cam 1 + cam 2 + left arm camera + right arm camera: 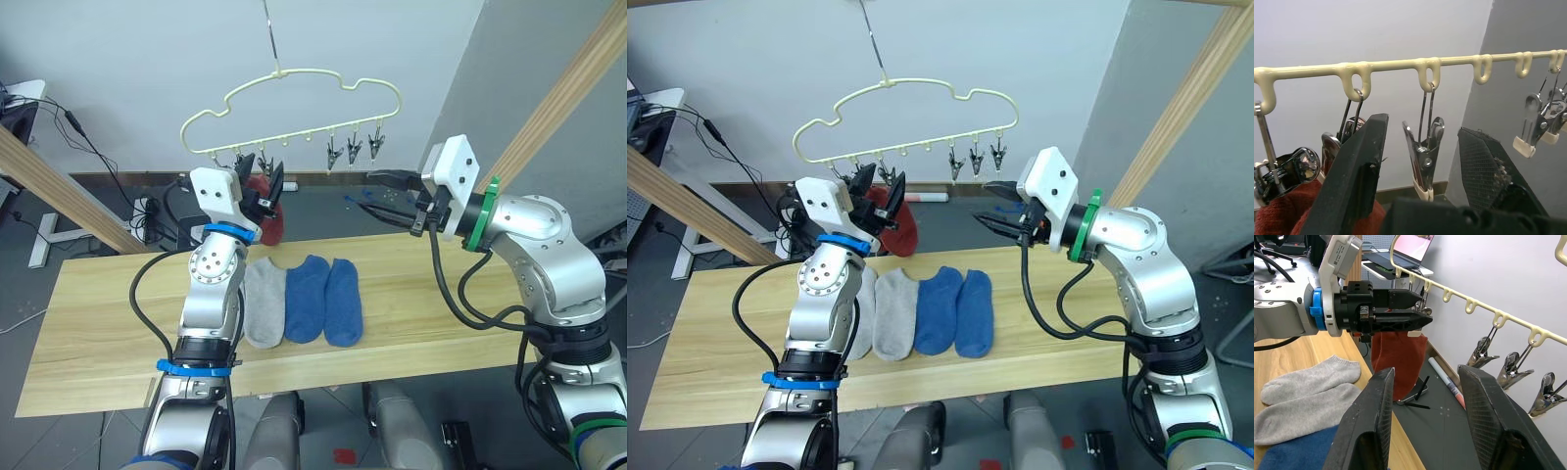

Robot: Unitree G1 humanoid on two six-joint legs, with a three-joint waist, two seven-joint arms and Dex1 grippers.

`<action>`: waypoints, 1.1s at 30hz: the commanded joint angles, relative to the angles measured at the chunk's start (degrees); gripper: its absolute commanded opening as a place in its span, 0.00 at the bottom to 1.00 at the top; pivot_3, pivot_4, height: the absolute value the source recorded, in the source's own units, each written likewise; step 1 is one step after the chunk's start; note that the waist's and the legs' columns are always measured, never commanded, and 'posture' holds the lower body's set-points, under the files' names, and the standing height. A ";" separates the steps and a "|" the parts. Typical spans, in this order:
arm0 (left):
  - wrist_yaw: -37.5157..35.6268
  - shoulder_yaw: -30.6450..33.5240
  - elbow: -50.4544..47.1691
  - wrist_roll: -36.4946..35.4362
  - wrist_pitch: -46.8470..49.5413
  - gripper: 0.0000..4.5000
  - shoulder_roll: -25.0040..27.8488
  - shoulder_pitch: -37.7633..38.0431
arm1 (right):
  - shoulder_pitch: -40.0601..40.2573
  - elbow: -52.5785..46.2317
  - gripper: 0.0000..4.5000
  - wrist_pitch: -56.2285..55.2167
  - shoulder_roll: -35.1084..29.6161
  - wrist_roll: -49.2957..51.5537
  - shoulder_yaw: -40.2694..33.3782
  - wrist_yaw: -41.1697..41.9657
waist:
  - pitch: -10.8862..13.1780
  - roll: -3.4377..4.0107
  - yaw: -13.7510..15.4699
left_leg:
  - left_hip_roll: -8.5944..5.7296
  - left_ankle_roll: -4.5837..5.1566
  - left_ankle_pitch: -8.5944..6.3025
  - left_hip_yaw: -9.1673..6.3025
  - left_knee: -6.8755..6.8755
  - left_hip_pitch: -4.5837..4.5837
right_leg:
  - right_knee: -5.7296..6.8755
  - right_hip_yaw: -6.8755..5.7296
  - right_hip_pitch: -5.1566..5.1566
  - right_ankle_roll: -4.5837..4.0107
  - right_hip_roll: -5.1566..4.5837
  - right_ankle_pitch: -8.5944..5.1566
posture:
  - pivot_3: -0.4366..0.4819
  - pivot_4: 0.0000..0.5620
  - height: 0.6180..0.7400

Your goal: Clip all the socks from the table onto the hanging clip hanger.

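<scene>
Up at the clip hanger point(294, 108), the left claw point(880, 191) is raised to the row of clips, its two black fingers spread wide with one dangling metal clip point(1424, 159) sitting right in the gap between them, gripping nothing. Just beside it, a brick red sock point(1398, 357) already hangs from a clip at the hanger's left end, drooping down behind the counter's far edge. Over on the other side, the right claw point(392, 194) hovers in the air above the counter point(98, 333), fingers parted and empty, pointing across toward the left claw and sitting below the three free clips point(355, 147) bunched at the hanger's right end. Down on the wooden counter, socks lie side by side in a neat row: two light grey socks point(884, 313) nearest the left arm, one of them partly hidden behind that arm, then two blue socks point(326, 299) touching each other along their long edges.
</scene>
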 commanded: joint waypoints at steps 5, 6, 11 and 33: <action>2.00 0.47 -2.38 0.50 0.63 0.57 -0.58 -1.30 | -0.82 -1.06 0.47 -1.20 -1.04 1.19 -1.15 -0.50 | 0.00 0.00 0.01 | 0.00 0.00 0.00 0.00 0.00 0.00 | 0.00 0.00 0.00 0.00 0.00 0.00 | 0.37 0.56 1.00; 2.30 0.43 -2.44 0.49 0.89 0.57 -0.69 -1.44 | -0.79 -1.03 0.47 -1.23 -1.10 1.22 -1.18 -0.51 | 0.00 0.00 0.01 | 0.01 0.00 0.00 -0.01 0.00 0.00 | 0.00 -0.01 0.00 0.00 0.00 0.00 | 0.37 0.56 1.00; 4.05 -0.07 -3.76 0.85 2.24 0.57 -1.68 -1.70 | -0.56 -1.09 0.47 -1.21 -1.33 1.33 -1.12 -0.37 | 0.00 -0.01 0.02 | 0.00 0.00 0.00 0.01 0.00 0.00 | 0.00 0.00 0.00 0.00 0.00 0.00 | 0.37 0.56 1.00; 7.77 -1.03 -6.43 4.08 6.66 0.57 -3.02 -1.09 | 0.20 -1.43 0.47 -0.57 -1.84 1.92 -1.50 -0.40 | 0.01 -0.02 0.03 | 0.01 0.00 0.01 0.27 0.01 0.00 | 0.00 0.01 0.00 0.00 0.00 0.00 | 0.37 0.55 1.00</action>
